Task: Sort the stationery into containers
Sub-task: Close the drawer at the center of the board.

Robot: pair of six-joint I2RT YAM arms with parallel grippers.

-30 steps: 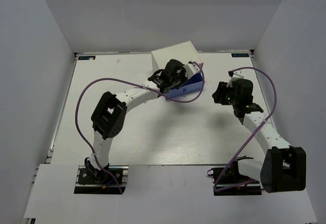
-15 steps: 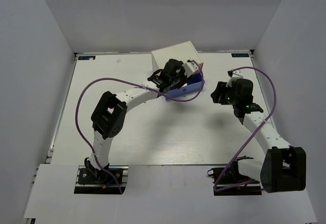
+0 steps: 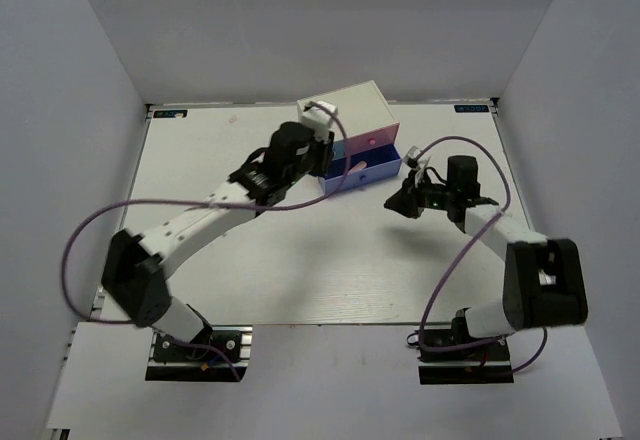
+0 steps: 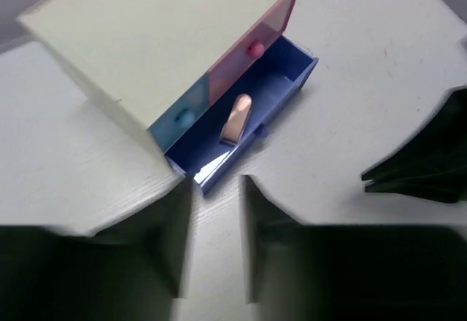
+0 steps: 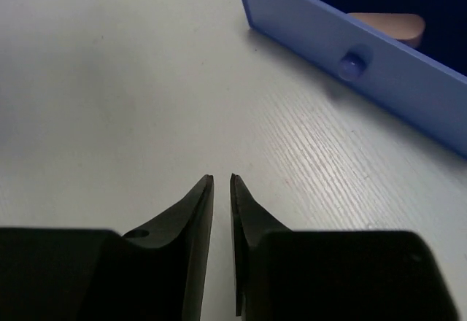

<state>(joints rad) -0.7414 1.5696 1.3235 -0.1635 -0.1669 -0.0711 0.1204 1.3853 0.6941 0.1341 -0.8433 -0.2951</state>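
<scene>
Periwinkle drawer point(image 4: 290, 87) stands out from the bottom of the white-topped box point(image 4: 168, 36), with a smooth pinkish-beige eraser point(image 4: 236, 119) lying inside. Before the box, the left gripper point(image 4: 217, 184) hovers, fingers apart. The right gripper point(image 5: 220, 178), facing the drawer's knob, is pinched almost together.

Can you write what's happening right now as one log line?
left gripper: open, empty | right gripper: nearly shut, empty | periwinkle drawer: open | pinkish-beige eraser: inside that drawer

Left fingers point(image 4: 174, 241) back — right fingers point(image 5: 195, 211) nearer drawer point(image 3: 366, 172).
</scene>
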